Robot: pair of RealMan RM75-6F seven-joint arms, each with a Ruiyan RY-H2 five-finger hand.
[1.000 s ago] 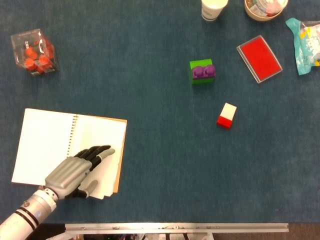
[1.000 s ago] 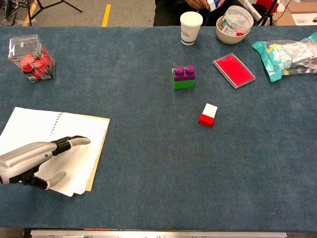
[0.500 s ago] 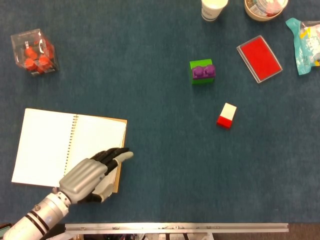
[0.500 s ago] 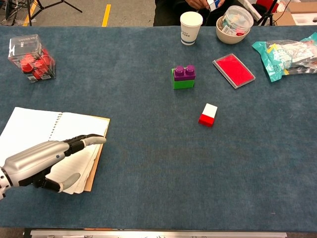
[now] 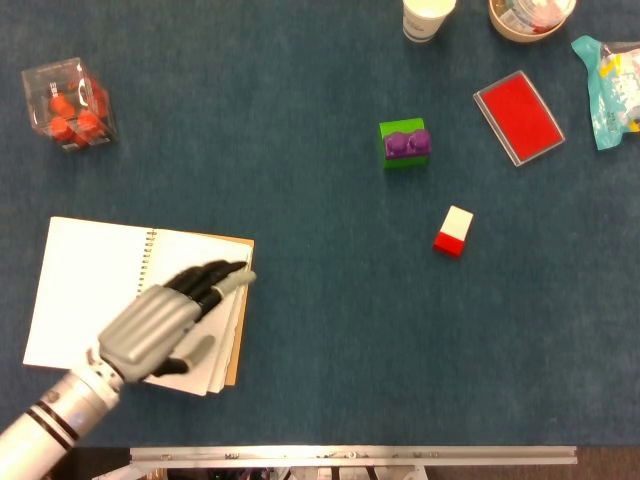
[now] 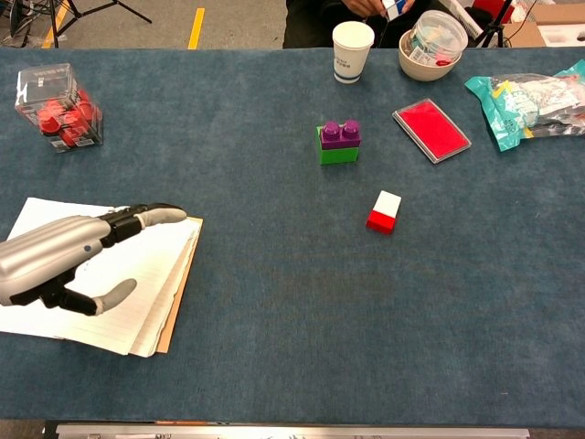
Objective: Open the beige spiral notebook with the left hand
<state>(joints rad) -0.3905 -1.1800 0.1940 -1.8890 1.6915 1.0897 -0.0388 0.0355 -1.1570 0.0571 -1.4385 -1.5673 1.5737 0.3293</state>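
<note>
A robotics lab or test room. A counter (image 6: pixel 274 311) covered in dark blue felt holds an odd mix of trial props: a clear box of red pieces (image 6: pixel 58 106), a green and purple toy block (image 6: pixel 337 142), a red and white block (image 6: pixel 383 211), and a paper cup (image 6: pixel 352 51). Past the counter's far edge lie a grey floor with a yellow tape line (image 6: pixel 196 27) and tripod legs (image 6: pixel 64 13). A metal rail (image 5: pixel 350 456) borders the near edge.
</note>
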